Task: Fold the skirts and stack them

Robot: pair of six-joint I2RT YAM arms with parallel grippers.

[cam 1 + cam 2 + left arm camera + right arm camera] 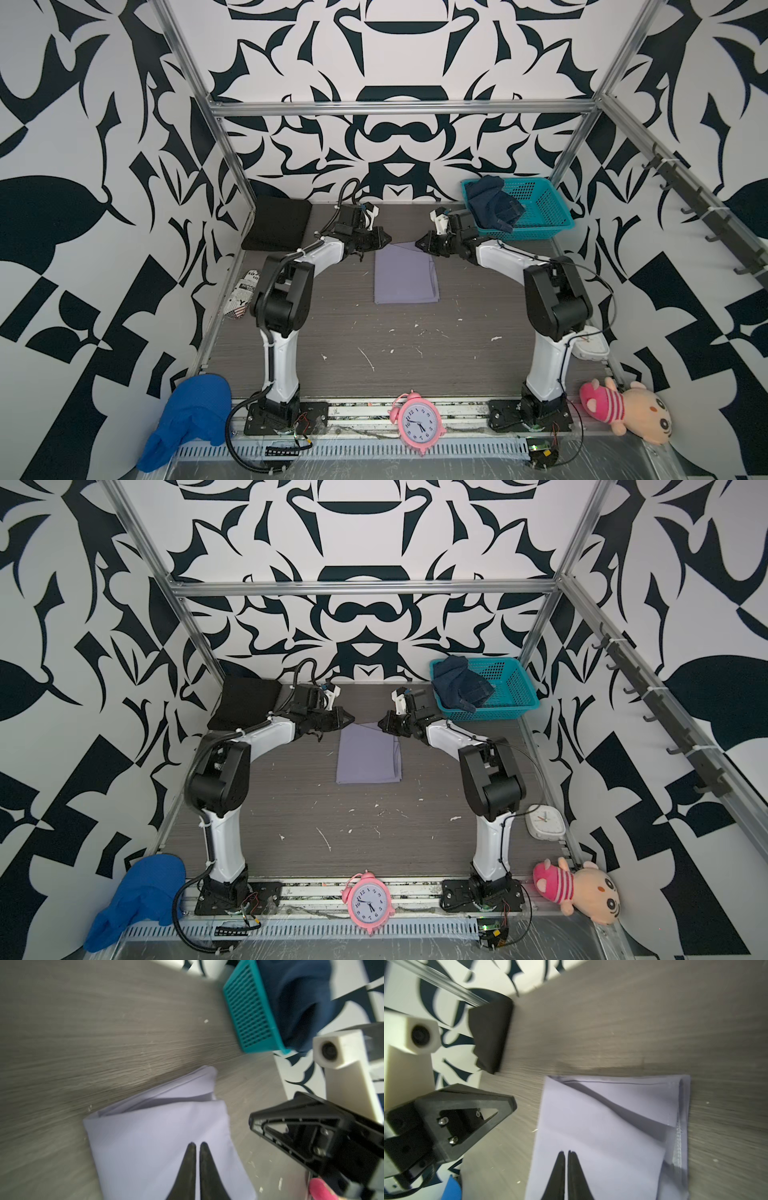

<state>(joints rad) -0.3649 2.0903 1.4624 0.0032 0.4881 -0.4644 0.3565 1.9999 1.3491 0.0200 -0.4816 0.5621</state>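
Observation:
A pale lavender-grey skirt [406,276] [369,756] lies folded into a rectangle mid-table. A black skirt [277,228] [245,704] lies folded at the back left. The dark blue denim skirt [494,205] [461,683] is bunched in the teal basket [544,212]. My left gripper [384,240] [197,1145] and right gripper [420,243] [566,1152] face each other just above the lavender skirt's [158,1142] [591,1126] far edge. Both are shut with nothing between the fingers. The right wrist view also shows the black skirt [490,1036].
A pink alarm clock [415,422] stands at the front rail. A plush toy [623,409] lies front right and a bright blue knit cloth [191,415] front left. A white clock [545,821] sits by the right arm's base, and a printed packet [243,295] at the left edge.

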